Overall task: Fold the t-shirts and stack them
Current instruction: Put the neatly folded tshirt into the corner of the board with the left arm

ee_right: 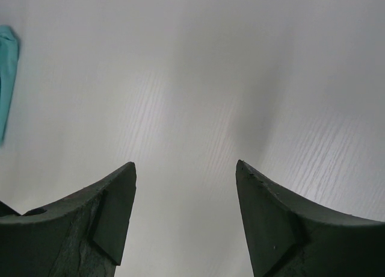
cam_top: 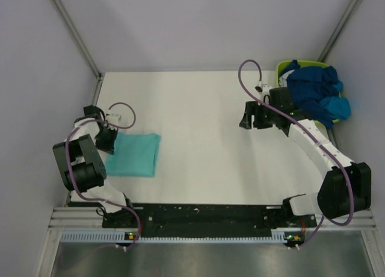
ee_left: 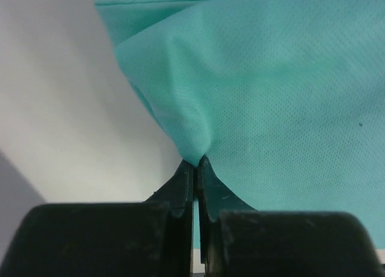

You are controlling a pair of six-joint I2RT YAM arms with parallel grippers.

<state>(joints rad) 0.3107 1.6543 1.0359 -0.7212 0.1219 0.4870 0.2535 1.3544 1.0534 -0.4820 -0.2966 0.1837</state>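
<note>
Left wrist, left hand pinching fine-knit mint t-shirt

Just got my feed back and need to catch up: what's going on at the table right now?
The left gripper is shut on a pinch of the folded mint teal-green cotton t-shirt, which lies on the white table at the left. The right gripper is open and empty over bare table, near the lime-green plastic tub at the far right. Dark navy and brighter blue t-shirts are heaped in that tub, not yet folded.
</note>
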